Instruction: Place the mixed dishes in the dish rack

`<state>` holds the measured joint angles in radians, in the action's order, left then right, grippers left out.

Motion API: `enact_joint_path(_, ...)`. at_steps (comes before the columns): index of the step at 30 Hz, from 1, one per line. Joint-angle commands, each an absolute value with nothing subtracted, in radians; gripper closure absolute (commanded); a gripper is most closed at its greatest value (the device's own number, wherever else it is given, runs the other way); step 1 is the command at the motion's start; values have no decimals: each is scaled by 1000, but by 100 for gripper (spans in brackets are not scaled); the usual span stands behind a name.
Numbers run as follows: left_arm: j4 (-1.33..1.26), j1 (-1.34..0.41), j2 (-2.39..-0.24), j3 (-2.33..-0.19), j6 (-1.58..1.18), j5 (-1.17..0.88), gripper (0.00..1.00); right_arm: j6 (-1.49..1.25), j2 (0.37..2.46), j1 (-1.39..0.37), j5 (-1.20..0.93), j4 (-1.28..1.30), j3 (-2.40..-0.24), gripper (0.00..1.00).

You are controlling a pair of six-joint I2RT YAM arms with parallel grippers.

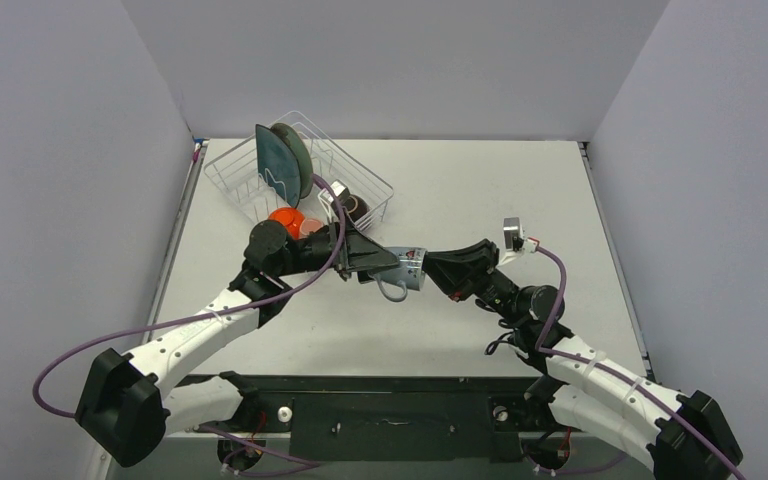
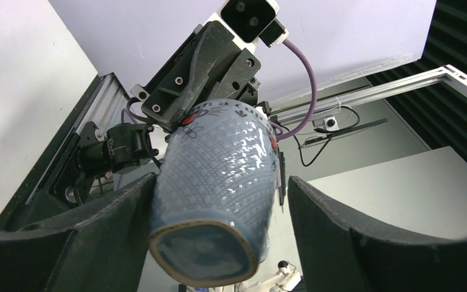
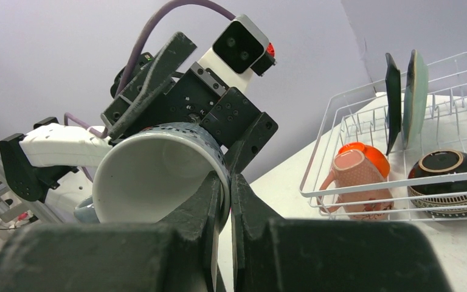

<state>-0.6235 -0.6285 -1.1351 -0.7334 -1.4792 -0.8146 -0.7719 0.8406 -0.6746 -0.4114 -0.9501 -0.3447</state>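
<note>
1. Five of the six dishes stand in the dish rack (image 1: pixel 225 178). The dark-teal rounded-square plate (image 3: pixel 392 100) and the round pale-teal plate (image 3: pixel 417 97) are upright side by side among the dividers at its far end.
2. At the rack's near end the orange-red bowl (image 3: pixel 368 155) lies behind the pink mug (image 3: pixel 357 182), which rests upside down. The brown bowl (image 3: pixel 450 176) sits beside them in the same end.
3. Left to load is the grey-blue mug (image 3: pixel 152 176). It is outside the rack, just beyond its near corner, held in the air above the table (image 1: pixel 480 200) between the two arms.
4. The right gripper (image 3: pixel 226 201) has its fingers pinched together on the mug's rim, one inside the white interior and one outside, so it carries the mug.
5. The left gripper (image 2: pixel 222 179) stands wide apart around the mug's body. One finger lies against the glaze and a sliver of gap shows at the other, so it brackets the mug without clamping it.
6. My reading is that a handover is under way and the task is nearly finished. What remains is for the left arm, the one nearer the rack, to take the mug and set it in a free spot.
</note>
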Motion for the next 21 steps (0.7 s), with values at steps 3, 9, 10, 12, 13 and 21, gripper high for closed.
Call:
enact_joint_path(3, -649, -642, -1110, -793, -1458, -805, 35, -797, 857, -673, -445, -1094, -383, 100)
enact_joint_path(9, -652, -643, -1106, -799, -1459, -808, 56, -789, 858, -673, -435, -1089, -383, 100)
enact_joint_path(10, -654, -645, -1106, -802, -1459, -809, 62, -786, 859, -673, -434, -1076, -386, 100)
enact_joint_path(12, -659, -645, -1106, -805, -1459, -811, 70, -775, 860, -673, -435, -1058, -391, 100)
enact_joint_path(13, -661, -646, -1104, -807, -1460, -811, 75, -770, 861, -672, -436, -1048, -393, 100)
enact_joint_path(21, -661, -644, -1096, -805, -1458, -805, 100, -736, 864, -672, -412, -941, -420, 83)
